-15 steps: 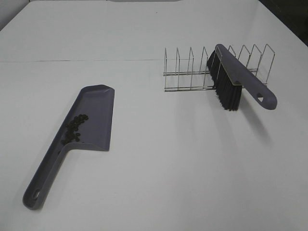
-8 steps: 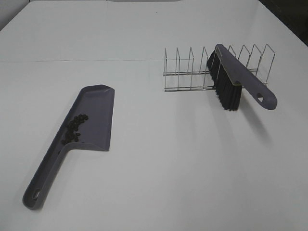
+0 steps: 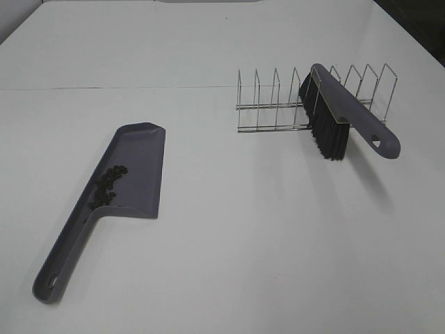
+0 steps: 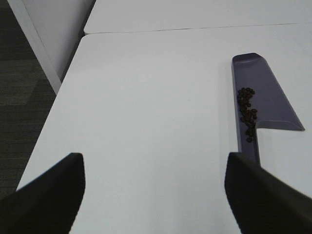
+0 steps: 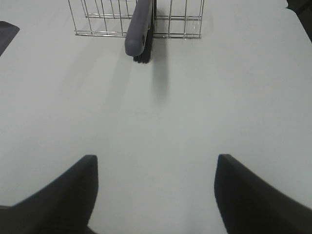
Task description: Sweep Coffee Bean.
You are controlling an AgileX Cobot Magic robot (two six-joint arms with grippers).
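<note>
The coffee beans (image 3: 108,186) lie in a small dark cluster inside a purple-grey dustpan (image 3: 135,170) on the white table, near where its handle starts. They also show in the left wrist view (image 4: 247,113) in the dustpan (image 4: 265,100). A purple-grey brush (image 3: 348,111) with black bristles rests in a wire rack (image 3: 278,104), handle end toward the front; it also shows in the right wrist view (image 5: 140,29). My left gripper (image 4: 153,195) is open and empty, well back from the dustpan. My right gripper (image 5: 156,195) is open and empty, back from the brush. Neither arm shows in the high view.
The wire rack (image 5: 170,22) stands at the back right of the table. The table's left edge (image 4: 53,97) drops to a dark floor. A seam (image 3: 111,88) runs across the table top behind the dustpan.
</note>
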